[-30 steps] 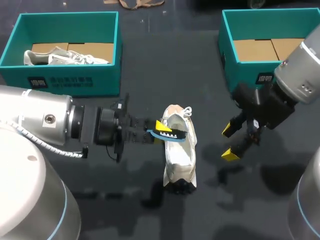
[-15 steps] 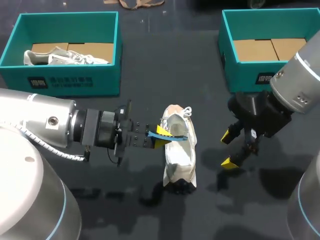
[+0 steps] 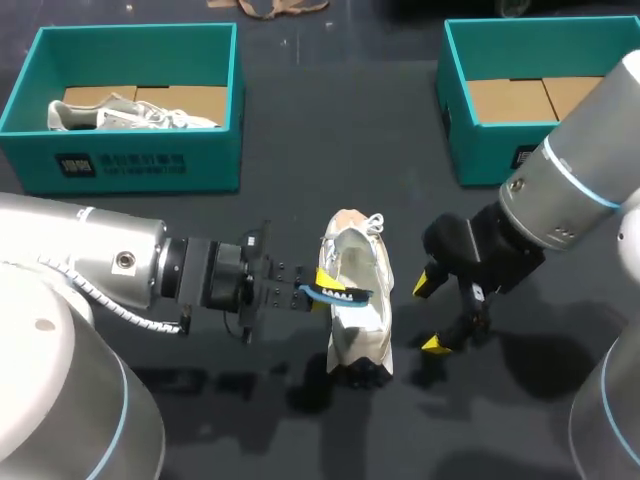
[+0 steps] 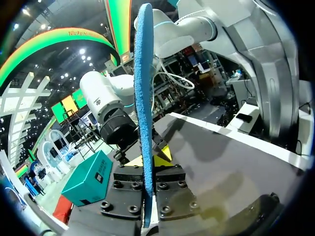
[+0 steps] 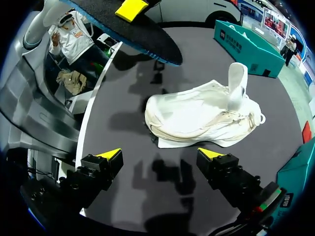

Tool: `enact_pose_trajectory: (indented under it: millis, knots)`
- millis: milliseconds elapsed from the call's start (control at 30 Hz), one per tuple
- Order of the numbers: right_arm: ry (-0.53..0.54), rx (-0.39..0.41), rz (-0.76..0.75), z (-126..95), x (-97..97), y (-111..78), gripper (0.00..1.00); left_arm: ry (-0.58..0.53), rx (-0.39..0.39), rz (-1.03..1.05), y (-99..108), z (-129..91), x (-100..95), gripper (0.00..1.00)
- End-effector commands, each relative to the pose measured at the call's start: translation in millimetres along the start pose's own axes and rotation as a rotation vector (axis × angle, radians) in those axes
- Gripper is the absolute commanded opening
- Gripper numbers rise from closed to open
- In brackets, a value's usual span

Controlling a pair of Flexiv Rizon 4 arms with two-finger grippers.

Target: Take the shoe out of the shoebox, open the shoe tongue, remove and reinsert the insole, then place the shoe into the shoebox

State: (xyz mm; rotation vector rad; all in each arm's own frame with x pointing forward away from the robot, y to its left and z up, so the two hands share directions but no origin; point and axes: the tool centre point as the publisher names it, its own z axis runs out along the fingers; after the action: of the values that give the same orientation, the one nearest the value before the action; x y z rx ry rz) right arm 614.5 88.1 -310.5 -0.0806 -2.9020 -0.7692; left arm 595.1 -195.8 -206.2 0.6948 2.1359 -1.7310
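A white shoe (image 3: 358, 305) lies on the dark table, heel toward me, its tongue lifted at the far end. My left gripper (image 3: 322, 290) is at the shoe's left side, over its opening, and is shut on a blue-and-black insole (image 3: 338, 293). In the left wrist view the insole (image 4: 144, 98) stands edge-on between the closed fingers of the left gripper (image 4: 149, 169). My right gripper (image 3: 430, 314) hangs open just right of the shoe. In the right wrist view the shoe (image 5: 206, 118) lies ahead of the right gripper (image 5: 160, 155), with the held insole (image 5: 128, 32) beyond it.
A teal shoebox (image 3: 130, 165) at the back left holds another pale shoe (image 3: 130, 115). A second teal shoebox (image 3: 480, 150) at the back right holds only cardboard (image 3: 540, 98). A scrap of brown paper (image 3: 270, 8) lies at the far edge.
My right gripper has moved left and nearer, closing in on the shoe's right side. The left gripper with the insole has shifted slightly toward me.
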Motion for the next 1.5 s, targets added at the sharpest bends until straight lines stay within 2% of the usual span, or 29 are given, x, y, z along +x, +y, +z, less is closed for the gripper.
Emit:
enact_pose_trajectory:
  millis: [33,167,233,267,467,667,900,1067,1500]
  knots:
    - [0.001,0.002,0.001,7.3,-2.5,1.9,1.0,0.016,-0.005,-0.003,-1.3,2.8,-7.7,0.0]
    - [0.001,0.002,0.001,7.3,-2.5,1.9,1.0,0.016,-0.005,-0.003,-1.3,2.8,-7.7,0.0]
    - [0.001,0.002,0.001,7.3,-2.5,1.9,1.0,0.017,0.006,0.014,3.3,12.2,-1.8,0.0]
    - [0.003,-0.006,-0.006,9.7,-6.1,2.8,1.0,0.025,0.037,0.0,6.3,15.8,-0.2,0.0]
    - [-0.027,-0.022,-0.011,20.4,-23.5,2.2,1.0,0.027,0.053,-0.011,22.1,28.1,6.5,0.0]
    - [-0.043,-0.03,-0.034,25.9,-31.4,-0.6,1.0,0.076,0.069,0.045,21.3,30.3,6.1,0.0]
    - [-0.056,-0.029,-0.026,26.2,-32.4,-1.6,1.0,0.076,0.069,0.045,21.3,30.3,6.1,0.0]
    - [-0.051,-0.025,-0.044,27.7,-36.1,0.6,1.0,0.056,0.126,0.031,27.0,37.9,6.6,0.0]
    - [-0.051,-0.02,-0.045,36.9,-47.9,-0.2,1.0,0.022,0.134,0.022,31.7,45.2,6.8,0.0]
